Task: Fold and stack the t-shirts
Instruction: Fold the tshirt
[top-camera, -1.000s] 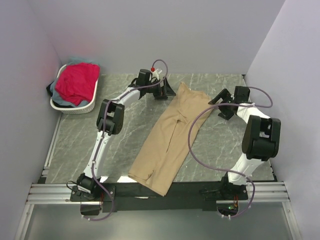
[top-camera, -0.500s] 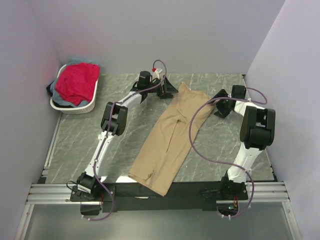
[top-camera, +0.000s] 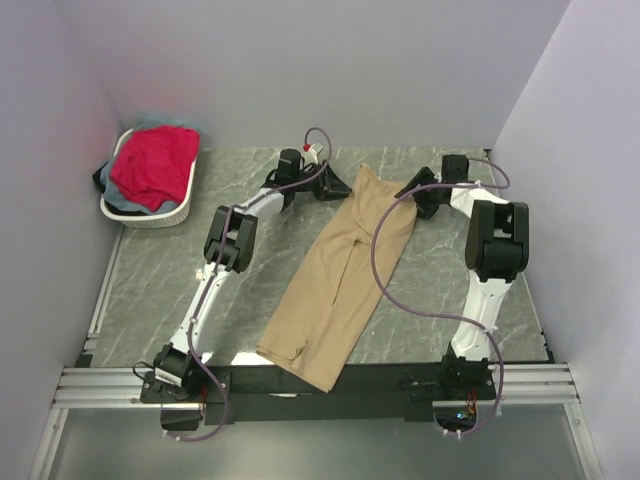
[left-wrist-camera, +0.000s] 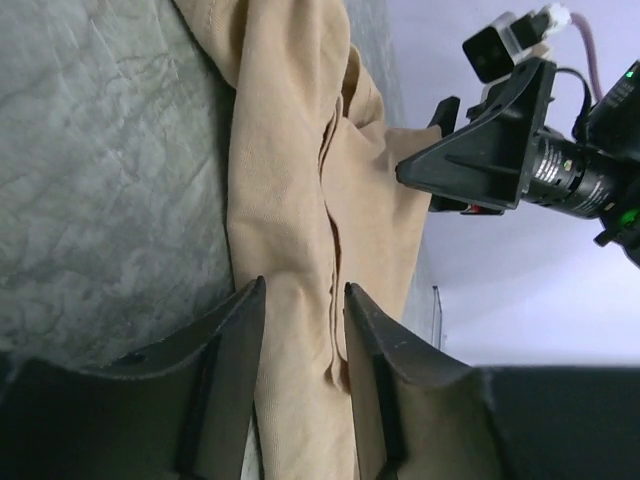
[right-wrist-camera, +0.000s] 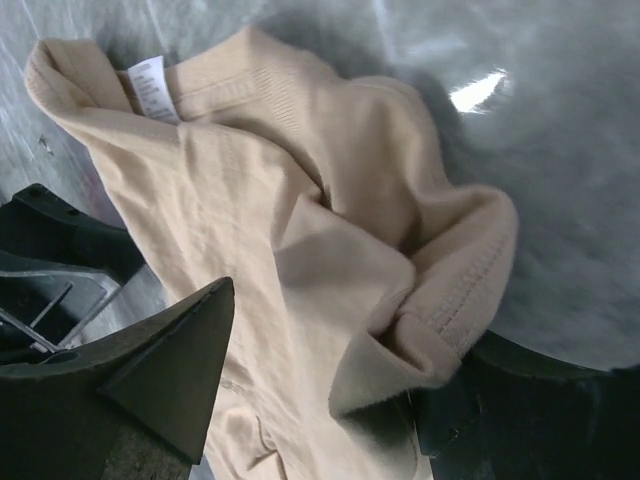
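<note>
Tan t-shirt (top-camera: 335, 285): We found it on the table (top-camera: 150, 290), folded lengthwise into a long strip. In the overhead view it ran on a diagonal from the upper centre down to the lower centre, its lower end at the near table edge.

Left claw (left-wrist-camera: 303, 290): We saw it at the upper left corner of the strip in the overhead view. In the left wrist view its two fingers (left-wrist-camera: 235, 360) stood a narrow way apart, with a lengthwise fold of tan cloth between them. We could not tell whether they pinched the cloth.

Right claw (right-wrist-camera: 340, 340): We saw it at the upper right corner of the strip in the overhead view. Its jaws stood wide apart and gripped nothing. In the right wrist view a crumpled hemmed edge of the shirt lay between them.

White label (right-wrist-camera: 150, 88): We noted it at the ribbed collar, upper left of the right wrist view.

Basket (top-camera: 150, 215): We found it at the upper left of the overhead view, against the left wall.

Red-pink t-shirt (top-camera: 155, 165): It lay on top of the basket's pile.

Blue-grey cloth (top-camera: 120, 203): It showed beneath the red-pink one.

Dark cloth (top-camera: 100, 178): It hung at the basket's left rim.
</note>
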